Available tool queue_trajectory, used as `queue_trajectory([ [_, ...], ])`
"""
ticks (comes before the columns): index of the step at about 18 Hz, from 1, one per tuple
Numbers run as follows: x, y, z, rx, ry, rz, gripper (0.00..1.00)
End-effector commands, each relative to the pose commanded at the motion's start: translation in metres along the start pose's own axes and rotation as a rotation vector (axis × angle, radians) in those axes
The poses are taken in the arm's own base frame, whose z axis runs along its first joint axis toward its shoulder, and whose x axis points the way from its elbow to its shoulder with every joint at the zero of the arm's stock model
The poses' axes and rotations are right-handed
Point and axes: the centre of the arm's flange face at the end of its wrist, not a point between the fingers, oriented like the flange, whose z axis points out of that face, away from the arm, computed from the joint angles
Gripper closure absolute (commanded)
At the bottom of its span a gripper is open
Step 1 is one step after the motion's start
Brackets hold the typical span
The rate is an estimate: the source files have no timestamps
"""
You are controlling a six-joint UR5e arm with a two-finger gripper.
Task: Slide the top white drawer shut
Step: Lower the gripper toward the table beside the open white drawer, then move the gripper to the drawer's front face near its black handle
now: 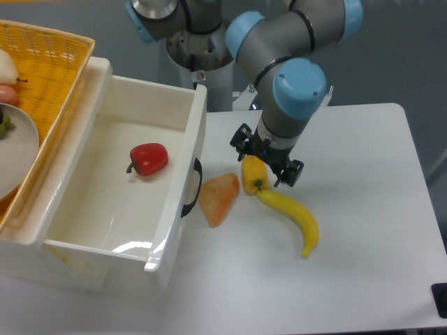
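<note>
A white desk (363, 237) fills most of the view, its surface smooth and matte, with a rounded corner at about 2 o'clock and its right edge running down toward 4 o'clock. Beyond that edge, from 12 o'clock round to 3 o'clock, lies a plain grey-blue floor, even in tone and out of focus. The light is soft and diffuse, coming from overhead; shadows on the desk are faint and short. At 4 o'clock, at the very border, a small dark object (440, 299) pokes in; what it is cannot be told. No walls or windows show.
</note>
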Motion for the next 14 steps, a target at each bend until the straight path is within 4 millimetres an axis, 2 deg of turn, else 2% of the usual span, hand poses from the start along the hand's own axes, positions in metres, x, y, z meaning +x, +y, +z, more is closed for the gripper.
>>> queue_trajectory([
  [7, -0.006, -0.009, 0.013, 0.012, 0.025, -0.077, 0.00],
  [10, -0.011, -0.025, 0.023, 0.093, 0.031, -0.201, 0.00],
  [14, -0.014, -0.031, 0.034, 0.102, 0.046, -0.207, 0.00],
])
